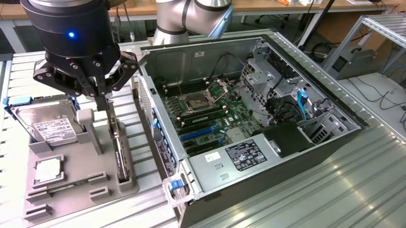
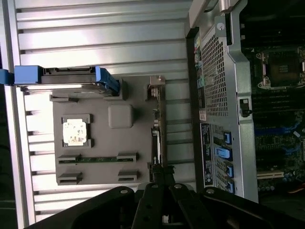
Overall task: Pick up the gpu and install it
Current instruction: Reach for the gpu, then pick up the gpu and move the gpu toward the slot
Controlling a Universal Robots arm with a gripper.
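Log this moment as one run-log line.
hand: shut, over one end of gpu | gpu: on edge in grey tray | grasp: none | case: open, gpu not installed

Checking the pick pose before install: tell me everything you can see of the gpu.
The gpu is a thin flat card, dark with a silvery metal edge. It stands upright on its long edge in a slot of the grey fixture tray, on the side beside the open PC case. It looks seated, not lifted. The gripper, fingers shut, sits at its far end in the exterior view; it is not pinching the card.
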